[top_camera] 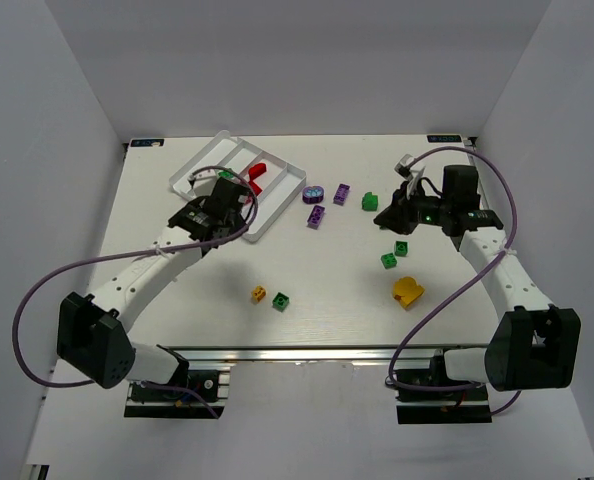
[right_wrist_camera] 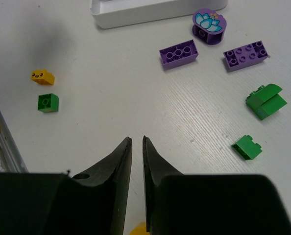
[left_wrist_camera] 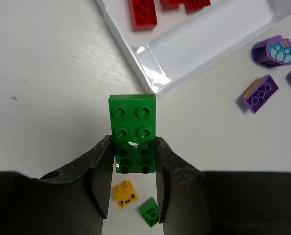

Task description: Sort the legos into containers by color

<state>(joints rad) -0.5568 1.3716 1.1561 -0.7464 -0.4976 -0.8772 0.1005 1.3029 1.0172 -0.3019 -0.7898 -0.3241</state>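
Observation:
My left gripper (left_wrist_camera: 133,142) is shut on a green two-by-four lego (left_wrist_camera: 132,122), held above the table just short of the white tray's (left_wrist_camera: 199,44) near corner. Red legos (left_wrist_camera: 144,12) lie in one compartment; a green one (top_camera: 224,174) lies in another. My right gripper (right_wrist_camera: 136,139) hovers over bare table with its jaws almost together and nothing between them. Around it lie a round purple lego (right_wrist_camera: 209,22), two purple bricks (right_wrist_camera: 179,54) (right_wrist_camera: 246,54) and two green ones (right_wrist_camera: 265,100) (right_wrist_camera: 247,147). A big yellow lego (top_camera: 408,291) lies nearer the front.
A small yellow brick (top_camera: 260,293) and a green one (top_camera: 281,300) sit near the front middle. Two more green bricks (top_camera: 395,254) lie beside the right arm. White walls close in the table on three sides; a metal rail (right_wrist_camera: 3,142) runs along the near edge.

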